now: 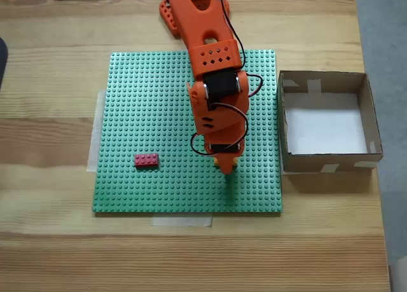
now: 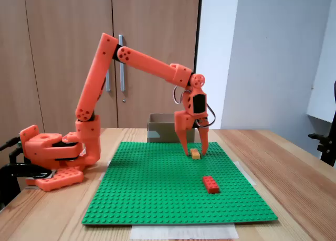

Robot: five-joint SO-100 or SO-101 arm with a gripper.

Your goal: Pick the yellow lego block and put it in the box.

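- Tape strip point(image 2: 182, 231) on the tabletop point(image 2: 294, 173) sits nearest me in a fixed view, just under the front edge of the green baseplate point(image 2: 157, 199)
- red brick point(image 2: 211, 184) lies flat on the baseplate, alone toward its front; I also see it from above point(image 1: 146, 159), well apart from the arm
- yellow lego block point(image 2: 195, 154) rests on the baseplate further back, between the lowered fingers of the hand point(image 2: 193, 150); the fingers stand spread to either side of it, and I cannot tell whether they touch it
- from above the hand point(image 1: 226, 170) points down and the arm covers the block
- box point(image 2: 160, 128) stands behind the hand; from above point(image 1: 375, 123) it sits off the baseplate's right edge, white bottom bare
- arm base point(image 2: 50, 152) sits on the tabletop at the left, wooden cabinet doors point(image 2: 63, 46) behind it
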